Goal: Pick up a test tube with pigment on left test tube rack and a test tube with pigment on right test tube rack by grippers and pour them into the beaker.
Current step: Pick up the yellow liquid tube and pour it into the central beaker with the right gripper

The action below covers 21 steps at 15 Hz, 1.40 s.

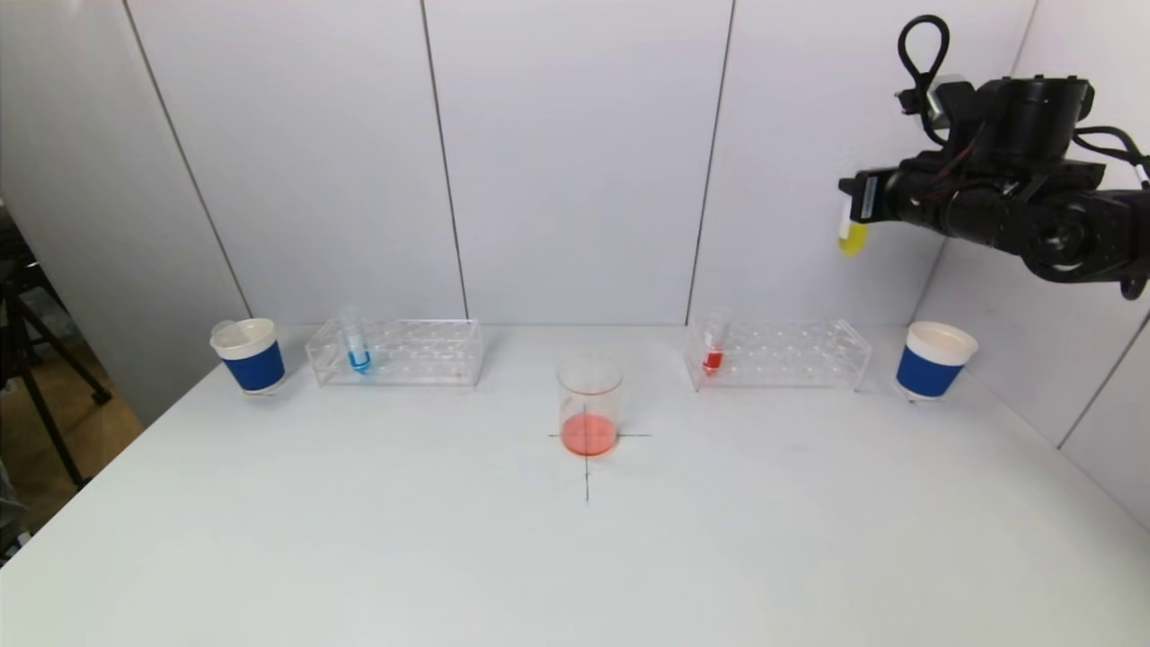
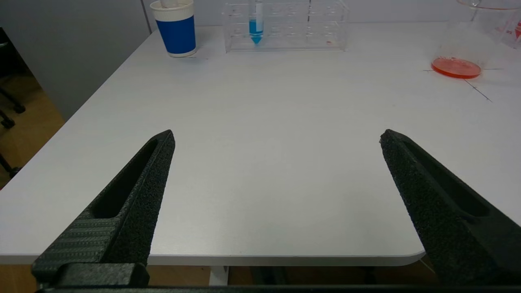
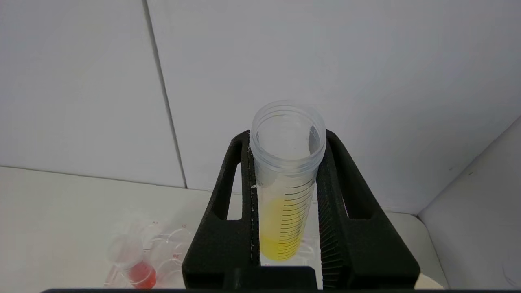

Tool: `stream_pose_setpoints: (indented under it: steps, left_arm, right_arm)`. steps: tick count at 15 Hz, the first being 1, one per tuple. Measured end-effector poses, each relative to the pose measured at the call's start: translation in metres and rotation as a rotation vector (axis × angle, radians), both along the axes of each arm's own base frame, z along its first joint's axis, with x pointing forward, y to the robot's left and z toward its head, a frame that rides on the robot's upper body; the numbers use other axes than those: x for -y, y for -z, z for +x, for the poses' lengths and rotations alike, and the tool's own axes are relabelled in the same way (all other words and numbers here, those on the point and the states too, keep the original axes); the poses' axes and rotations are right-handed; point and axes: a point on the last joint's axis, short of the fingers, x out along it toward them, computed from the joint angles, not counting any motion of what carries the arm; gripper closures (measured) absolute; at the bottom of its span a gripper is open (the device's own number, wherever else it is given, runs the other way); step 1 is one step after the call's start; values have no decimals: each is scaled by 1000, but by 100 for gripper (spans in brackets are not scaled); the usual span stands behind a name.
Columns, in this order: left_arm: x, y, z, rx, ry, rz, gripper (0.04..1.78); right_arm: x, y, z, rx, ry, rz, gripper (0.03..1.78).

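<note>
My right gripper (image 1: 853, 211) is shut on a test tube of yellow pigment (image 1: 852, 235) and holds it upright high above the right rack (image 1: 780, 355); the tube (image 3: 285, 195) sits between the fingers (image 3: 228, 203). A tube of red pigment (image 1: 713, 350) stands in the right rack's left end. A tube of blue pigment (image 1: 358, 346) stands in the left rack (image 1: 395, 352). The beaker (image 1: 589, 404) holds orange-red liquid on the black cross at the table's middle. My left gripper (image 2: 276, 138) is open and empty, well above the table's near edge, out of the head view.
A blue-and-white paper cup (image 1: 250, 355) stands left of the left rack, with an empty tube in it. Another paper cup (image 1: 933, 359) stands right of the right rack. White wall panels close the back and right side.
</note>
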Motion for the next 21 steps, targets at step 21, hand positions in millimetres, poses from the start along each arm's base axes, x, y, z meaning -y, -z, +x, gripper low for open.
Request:
stream_pose_setpoints:
  steps: [21]
  left_arm:
    - [0,0,0,0,0,0,6]
  right_arm:
    - [-134,-10,-1,251,-894,-593,135]
